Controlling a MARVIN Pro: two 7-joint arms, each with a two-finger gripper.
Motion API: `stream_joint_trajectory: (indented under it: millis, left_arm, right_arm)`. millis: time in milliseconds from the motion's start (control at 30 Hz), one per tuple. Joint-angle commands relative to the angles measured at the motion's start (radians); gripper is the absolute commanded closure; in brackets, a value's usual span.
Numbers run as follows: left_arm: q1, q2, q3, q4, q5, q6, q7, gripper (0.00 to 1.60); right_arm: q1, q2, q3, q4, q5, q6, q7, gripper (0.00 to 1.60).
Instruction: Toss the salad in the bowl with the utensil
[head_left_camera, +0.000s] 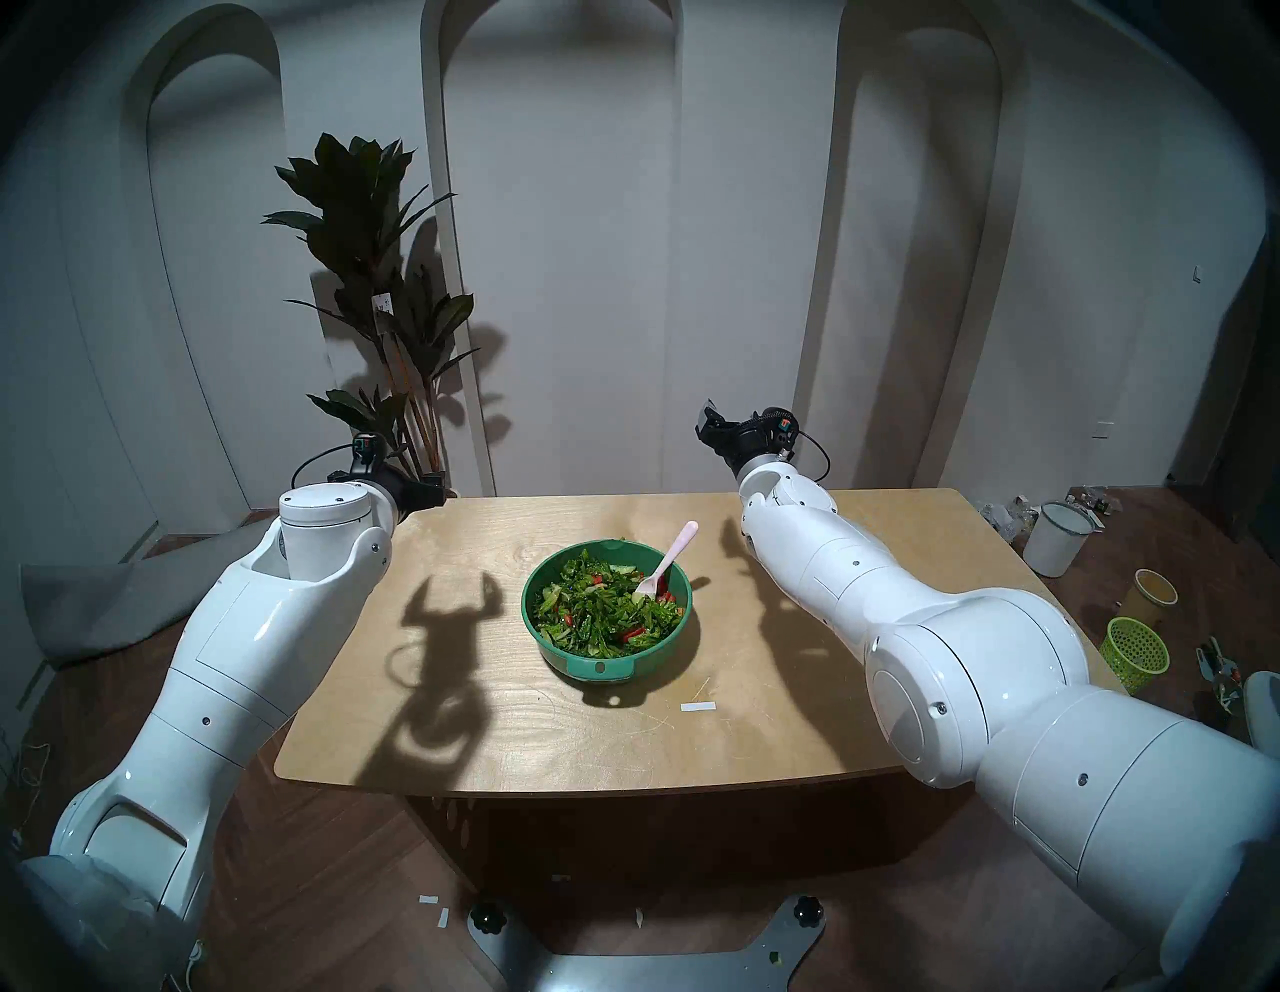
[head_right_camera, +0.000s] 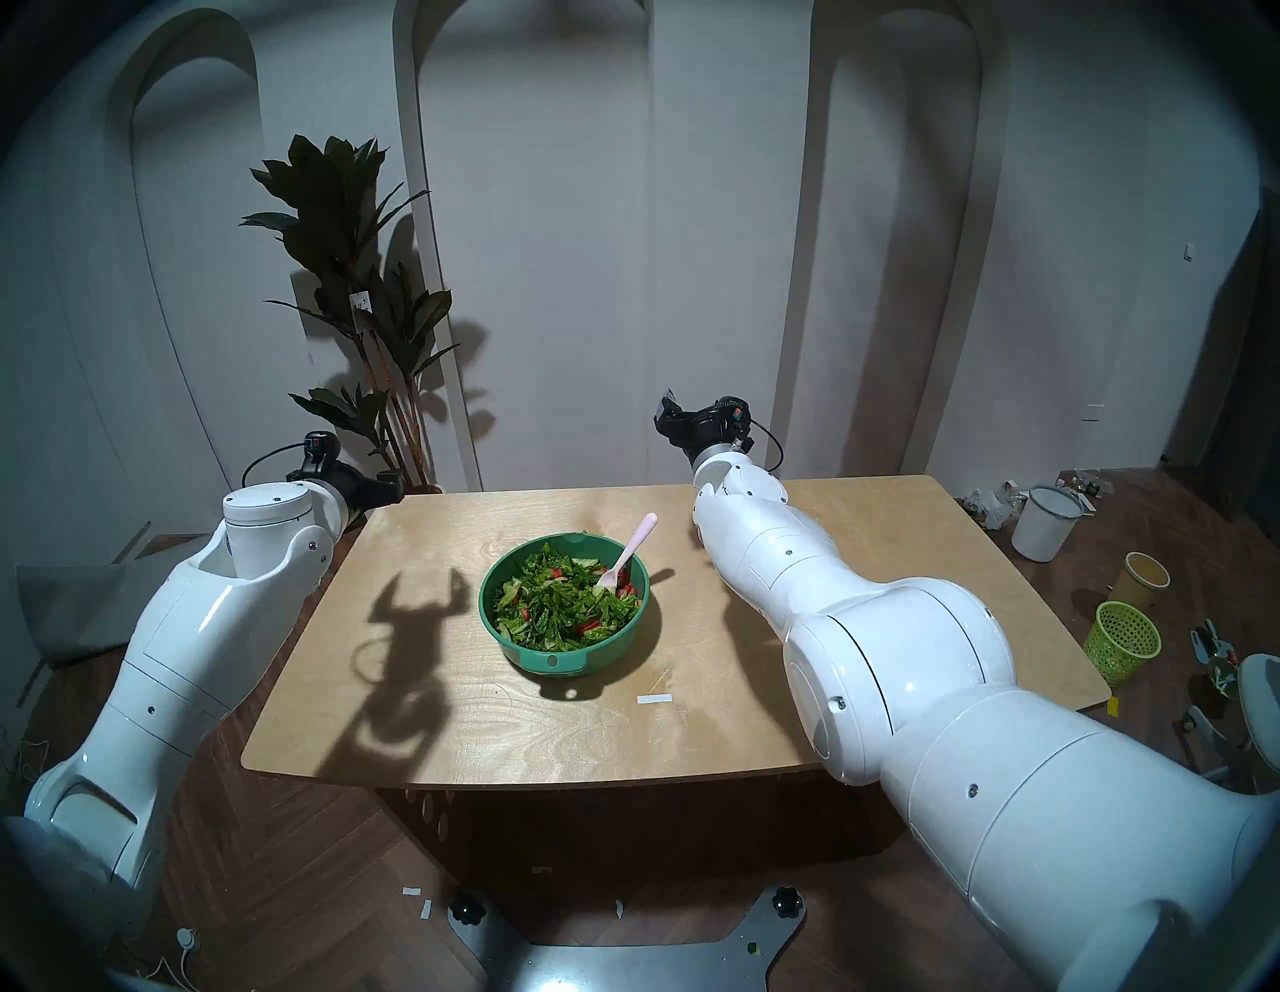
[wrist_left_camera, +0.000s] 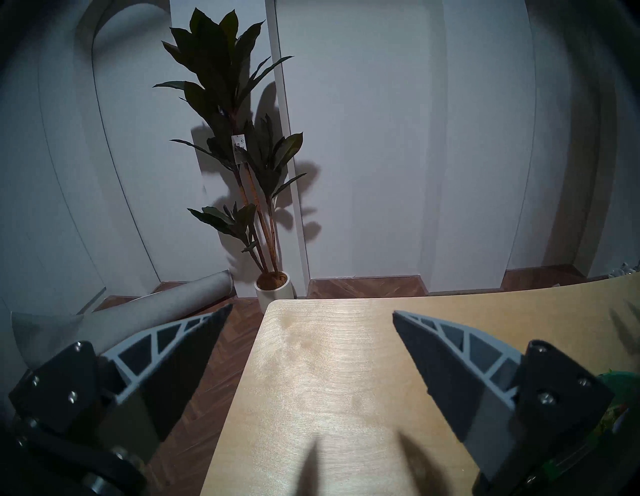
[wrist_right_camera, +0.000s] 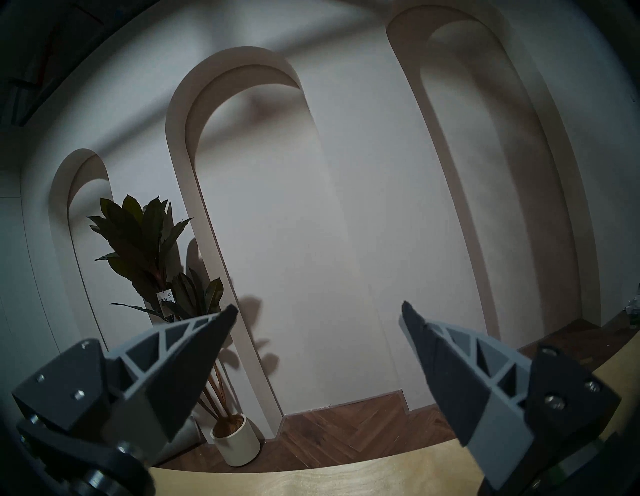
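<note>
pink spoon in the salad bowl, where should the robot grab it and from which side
Probably the free upper handle of the pink spoon: it sticks up past the bowl rim toward the far right, scoop buried in salad. The open right gripper is nearer; come from above, that side.

A light wooden table (head_left_camera: 485, 720) is standing before a white wall with arched panels. A tall dark-leaved potted plant (head_left_camera: 377, 228) is rising behind its far left corner. On the floor at right, a white bucket (head_left_camera: 1054, 539), yellow cup (head_left_camera: 1151, 594) and lime-green mesh basket (head_left_camera: 1136, 652) are sitting.
</note>
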Motion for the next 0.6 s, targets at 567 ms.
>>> stream_joint_trajectory:
  millis: [567]
  left_arm:
    - [-0.106,-0.036,0.011,0.088,0.053,-0.036,0.026,0.00]
  right_arm:
    - [0.014,0.024,-0.018,-0.040,-0.039,0.001,-0.134,0.00]
